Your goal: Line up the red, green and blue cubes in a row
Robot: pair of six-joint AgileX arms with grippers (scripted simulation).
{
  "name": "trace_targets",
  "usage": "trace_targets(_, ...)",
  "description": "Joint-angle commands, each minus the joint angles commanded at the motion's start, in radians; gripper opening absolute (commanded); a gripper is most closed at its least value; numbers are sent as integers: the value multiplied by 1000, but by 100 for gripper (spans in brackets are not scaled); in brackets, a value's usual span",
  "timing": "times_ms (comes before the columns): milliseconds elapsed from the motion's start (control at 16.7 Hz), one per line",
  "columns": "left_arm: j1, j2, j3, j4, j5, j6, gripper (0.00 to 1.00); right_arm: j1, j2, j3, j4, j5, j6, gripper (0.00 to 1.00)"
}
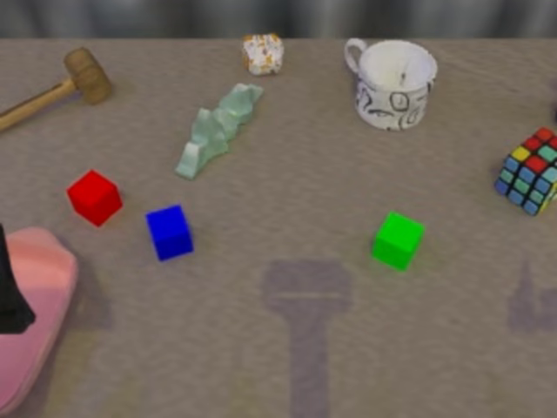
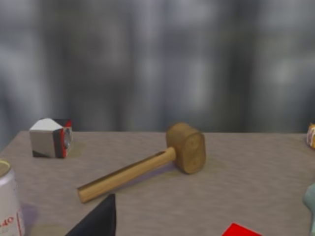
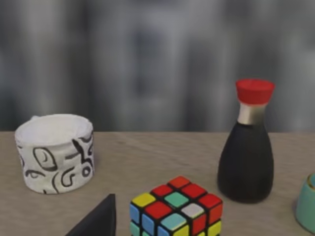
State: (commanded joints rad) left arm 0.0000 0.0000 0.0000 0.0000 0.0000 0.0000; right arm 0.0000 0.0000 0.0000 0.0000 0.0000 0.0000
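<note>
1. Top view: the red cube (image 1: 94,197) and blue cube (image 1: 169,232) sit near each other at centre-left of the worktop (image 1: 287,200); the green cube (image 1: 398,239) lies well apart, right of centre. Nothing is lined up yet; judging from this, the next move calls for bringing green toward the pair.
2. Left wrist view: a wooden mallet (image 2: 147,162) at centre; the left tool's opening cannot be told.
3. Right wrist view: a puzzle cube (image 3: 174,209) at the bottom; the right tool's state likewise cannot be told.

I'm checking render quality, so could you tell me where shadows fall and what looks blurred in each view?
Top view: two dark arm-shaped shadows lie on the table, one near the middle below the green cube, one at the right edge. Left wrist view: backdrop blurred, hammer sharp with a faint shadow. Right wrist view: backdrop blurred, mug and bottle clear.
</note>
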Motion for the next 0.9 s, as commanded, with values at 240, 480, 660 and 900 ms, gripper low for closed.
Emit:
trace_targets(240,-2,30,30,-20,1,9,100,0,0,0,0,0,0,100)
trace_targets(480,-13,216,214,-138,2,62,100,0,0,0,0,0,0,100)
trace_targets(660,-24,467,436,-278,1,126,100,0,0,0,0,0,0,100)
trace_targets(900,-42,916,783,-504,0,228,100,0,0,0,0,0,0,100)
